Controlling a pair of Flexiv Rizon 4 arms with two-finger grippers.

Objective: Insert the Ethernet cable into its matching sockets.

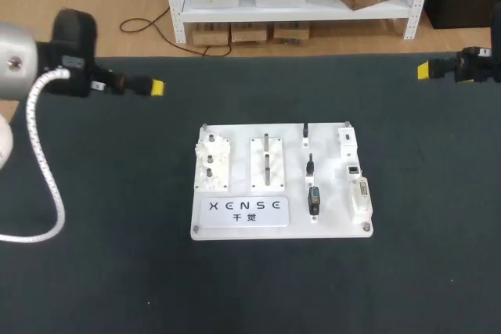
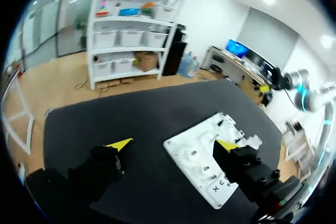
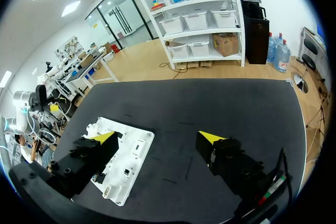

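From my station, my left arm (image 1: 47, 60) comes in at the far left edge of the dark table (image 1: 94, 279), with a white ribbed hose (image 1: 37, 154) looping down from it. The left gripper (image 1: 157, 87) hangs over bare mat, well apart from the work. Its wrist view shows the claw spread wide with nothing between the yellow-tipped fingers (image 2: 119, 144). The near corner of the white board (image 1: 235, 228) lies ahead of it, under the gap. That board sits flat in the middle of the table. Along it from the left are a block of white round fittings (image 1: 213, 162), then a panel with upright metal pins (image 1: 267, 163), with a printed label plate (image 1: 248, 209) below these two. Next comes a column of three black plugs (image 1: 315, 199), the largest nearest me. Which one belongs to the network cable I cannot tell from here, but all of them rest on the board and neither claw holds one. At the board's right edge stands a row of white sockets (image 1: 354, 170), just beside the plugs. Far off at the table's right rear, the right gripper (image 1: 423, 70) hovers over the mat, also well apart from the board. Its wrist view shows it gaping open and empty.
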